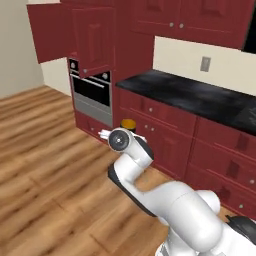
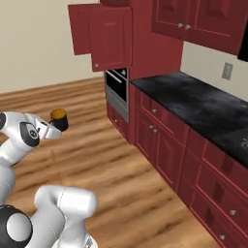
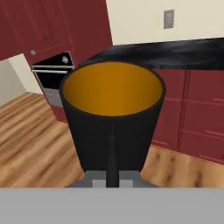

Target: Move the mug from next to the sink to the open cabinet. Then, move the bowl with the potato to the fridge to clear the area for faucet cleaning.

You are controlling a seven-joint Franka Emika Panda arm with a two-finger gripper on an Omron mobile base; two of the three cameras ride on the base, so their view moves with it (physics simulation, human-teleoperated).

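Note:
My gripper (image 2: 58,124) is shut on the mug (image 3: 112,118), a near-black cylinder with an orange-yellow inside, and carries it upright above the wooden floor. The mug (image 1: 128,123) peeks out just past my wrist, in front of the red lower cabinets. From the other side the mug (image 2: 59,116) sits at the end of my hand. The dark handle (image 3: 112,159) runs up the mug's near wall. The open cabinet (image 1: 92,40) hangs high above the oven, its dark red doors (image 2: 111,38) swung out. The sink, bowl, potato, fridge and faucet are out of view.
A built-in oven (image 1: 91,95) stands below the open cabinet. A black marbled counter (image 1: 195,95) runs to the right over red drawer fronts (image 2: 160,131). A wall outlet (image 1: 205,63) sits above the counter. Wooden floor (image 1: 45,165) spreads to the left.

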